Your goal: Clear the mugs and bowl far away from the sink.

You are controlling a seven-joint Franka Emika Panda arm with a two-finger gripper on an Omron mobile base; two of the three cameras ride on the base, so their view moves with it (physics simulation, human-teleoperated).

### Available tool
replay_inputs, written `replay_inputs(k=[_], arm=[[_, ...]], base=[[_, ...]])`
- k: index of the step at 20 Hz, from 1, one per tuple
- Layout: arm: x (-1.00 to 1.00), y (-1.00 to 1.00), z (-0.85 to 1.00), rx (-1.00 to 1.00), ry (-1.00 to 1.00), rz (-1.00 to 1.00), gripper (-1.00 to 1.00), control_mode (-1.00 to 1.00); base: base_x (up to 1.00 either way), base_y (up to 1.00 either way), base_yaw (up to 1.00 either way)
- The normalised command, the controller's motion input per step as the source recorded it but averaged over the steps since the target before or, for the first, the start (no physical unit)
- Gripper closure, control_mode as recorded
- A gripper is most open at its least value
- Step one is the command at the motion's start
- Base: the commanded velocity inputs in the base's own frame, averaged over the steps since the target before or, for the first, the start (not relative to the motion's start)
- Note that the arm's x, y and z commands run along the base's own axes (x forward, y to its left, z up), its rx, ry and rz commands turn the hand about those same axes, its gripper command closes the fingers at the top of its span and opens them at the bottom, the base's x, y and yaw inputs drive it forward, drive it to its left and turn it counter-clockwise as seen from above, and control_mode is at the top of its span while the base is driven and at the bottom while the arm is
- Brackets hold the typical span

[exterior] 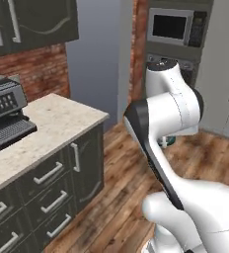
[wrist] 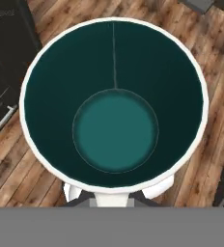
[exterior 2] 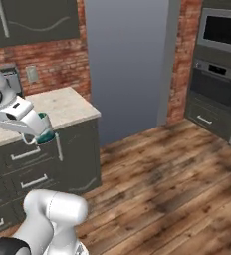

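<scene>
The silvery-white mug [wrist: 114, 62] with its dark teal inside hangs in the air, seen from straight above in the hand view, with wooden floor under it. In the right base view my gripper [exterior 2: 38, 133] is shut on the mug [exterior 2: 46, 132] in front of the counter's drawers. A sliver of teal mug [exterior: 170, 142] peeks out behind my arm in the left base view. The green mug, the bowl and the sink are out of view.
A coffee machine [exterior: 5, 111] stands on the beige counter [exterior: 52, 123] above dark drawers [exterior: 50, 173]. A wall oven [exterior 2: 214, 89] and microwave [exterior: 171, 27] stand across the wooden floor [exterior 2: 162, 174]. A grey wall panel [exterior 2: 125, 64] rises beyond the counter end.
</scene>
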Motion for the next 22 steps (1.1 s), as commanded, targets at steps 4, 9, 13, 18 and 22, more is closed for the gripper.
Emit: replay_inputs(k=[4,9,13,18,22], arm=[[0.00,0.00,0.00,0.00,0.00,0.00,1.00,1.00],[0.00,0.00,0.00,0.00,0.00,0.00,1.00,1.00],[0.00,0.00,0.00,0.00,0.00,0.00,1.00,1.00],[0.00,0.00,0.00,0.00,0.00,0.00,1.00,1.00],[0.00,0.00,0.00,0.00,0.00,0.00,1.00,1.00]], base=[[0.54,0.36,0.76],[0.57,0.24,0.72],[0.35,0.28,0.48],[0.52,0.38,0.31],[0.55,0.59,0.25]])
